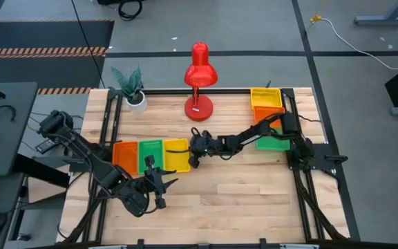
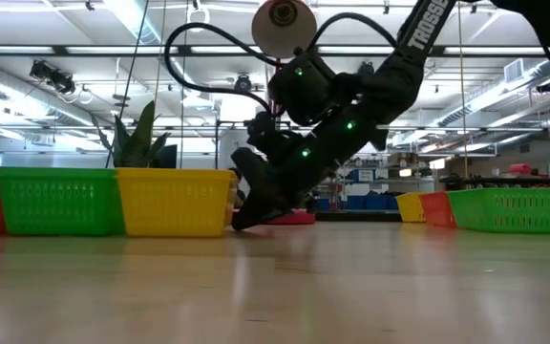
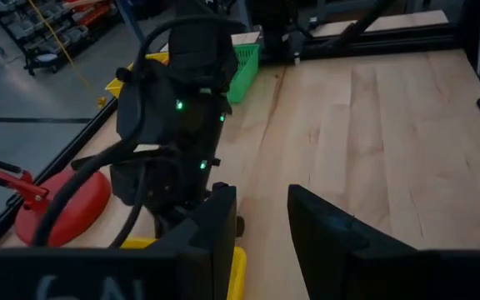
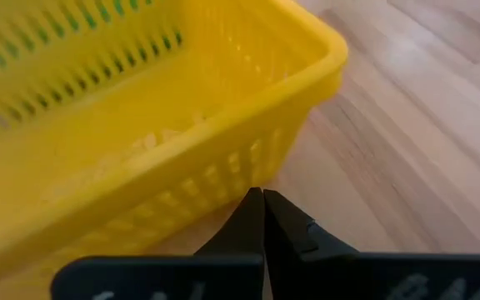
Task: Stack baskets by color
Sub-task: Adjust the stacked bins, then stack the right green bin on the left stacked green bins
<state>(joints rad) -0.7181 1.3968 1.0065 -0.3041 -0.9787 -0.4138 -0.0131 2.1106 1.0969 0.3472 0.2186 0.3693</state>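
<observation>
Three baskets stand side by side on the table at the left: orange [image 1: 124, 153], green [image 1: 150, 153] and yellow [image 1: 177, 155]. At the right, by the arm's base, stand a yellow basket [image 1: 267, 97], an orange one [image 1: 263, 114] and a green one [image 1: 273, 143]. My right gripper [image 1: 194, 162] is shut and low, its tips [image 4: 262, 196] at the foot of the left yellow basket's outer wall [image 4: 223, 179]. My left gripper [image 3: 261, 225] hangs open and empty in front of that row [image 1: 163, 184]. My right gripper slants down from the table's right, its shut fingertips [image 2: 239, 225] at table height beside the yellow basket's right end [image 2: 225, 203]. I cannot tell whether they touch the wall. The basket sits flat on the table.
A red desk lamp [image 1: 199, 76] stands at the back middle and a small potted plant [image 1: 131, 86] at the back left. Bare wood [image 1: 254, 200] lies in front of and between the two groups of baskets.
</observation>
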